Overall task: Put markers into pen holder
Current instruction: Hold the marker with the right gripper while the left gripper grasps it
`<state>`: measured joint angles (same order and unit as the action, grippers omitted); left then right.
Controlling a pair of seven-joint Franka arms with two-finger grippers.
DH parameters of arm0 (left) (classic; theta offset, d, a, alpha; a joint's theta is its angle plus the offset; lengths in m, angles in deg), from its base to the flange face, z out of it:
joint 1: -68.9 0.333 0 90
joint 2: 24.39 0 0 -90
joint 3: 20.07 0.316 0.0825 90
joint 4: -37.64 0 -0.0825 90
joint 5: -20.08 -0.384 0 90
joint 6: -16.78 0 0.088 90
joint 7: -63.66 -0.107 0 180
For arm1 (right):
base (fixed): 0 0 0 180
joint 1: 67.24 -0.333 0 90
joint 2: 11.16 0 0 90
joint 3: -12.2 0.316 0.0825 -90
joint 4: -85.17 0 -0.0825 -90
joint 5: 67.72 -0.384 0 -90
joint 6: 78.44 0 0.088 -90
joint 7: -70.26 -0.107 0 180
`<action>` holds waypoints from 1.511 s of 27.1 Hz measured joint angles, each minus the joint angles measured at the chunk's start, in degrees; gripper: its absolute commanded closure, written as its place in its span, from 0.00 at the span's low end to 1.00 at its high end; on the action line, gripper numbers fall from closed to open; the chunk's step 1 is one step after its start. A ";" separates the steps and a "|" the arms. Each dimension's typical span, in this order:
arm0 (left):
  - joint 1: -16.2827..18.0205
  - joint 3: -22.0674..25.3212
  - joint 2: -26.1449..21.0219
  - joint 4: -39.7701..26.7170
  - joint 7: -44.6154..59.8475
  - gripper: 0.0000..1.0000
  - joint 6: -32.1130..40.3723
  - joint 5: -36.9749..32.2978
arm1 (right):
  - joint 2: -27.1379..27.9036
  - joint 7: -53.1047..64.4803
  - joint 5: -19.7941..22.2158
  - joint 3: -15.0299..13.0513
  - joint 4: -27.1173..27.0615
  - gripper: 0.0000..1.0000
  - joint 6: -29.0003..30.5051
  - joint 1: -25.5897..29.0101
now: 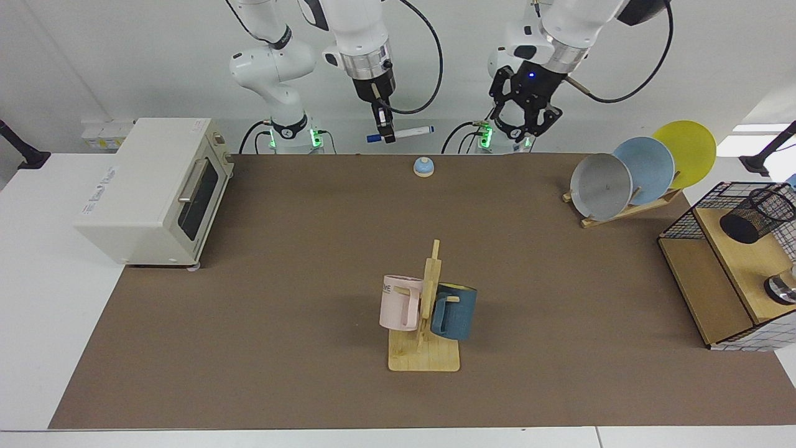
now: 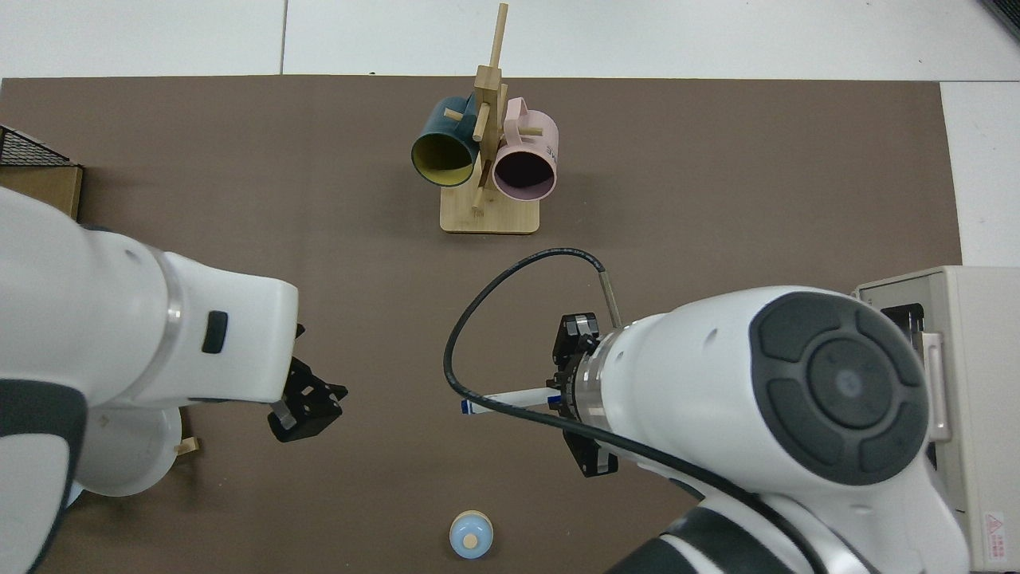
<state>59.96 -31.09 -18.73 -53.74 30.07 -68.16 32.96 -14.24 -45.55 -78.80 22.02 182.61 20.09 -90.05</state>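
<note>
White marker (image 1: 401,133) juts sideways from the clenched right gripper (image 1: 385,132), high above the table; the left gripper (image 1: 525,118) hangs open nearby. Handing over could knock it loose, far from the mesh pen holder (image 1: 755,214).

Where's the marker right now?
In the facing view the marker lies level in the right gripper, high above the table's far edge, just over the small blue bell.

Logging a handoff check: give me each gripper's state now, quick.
Right gripper: shut on the marker, held level above the table's far edge.
Left gripper: open, empty, in the air beside it.
</note>
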 measured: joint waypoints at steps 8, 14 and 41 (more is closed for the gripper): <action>-4.07 -2.07 0.25 -2.08 -3.38 0.04 -7.15 1.26 | 3.08 -4.33 1.84 0.23 -3.71 1.00 0.00 -4.28; -7.11 -2.18 0.29 -4.43 -5.37 0.07 -10.80 1.68 | 4.69 -5.44 2.72 0.25 -5.17 1.00 0.00 -5.48; -10.05 -2.73 3.58 -12.38 -13.82 0.20 -17.84 2.78 | 5.28 -5.44 3.42 0.16 -6.29 1.00 -0.08 -5.48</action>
<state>49.91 -33.82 -15.15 -66.11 16.25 -86.01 35.74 -8.96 -50.99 -75.39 22.18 176.31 20.01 -95.53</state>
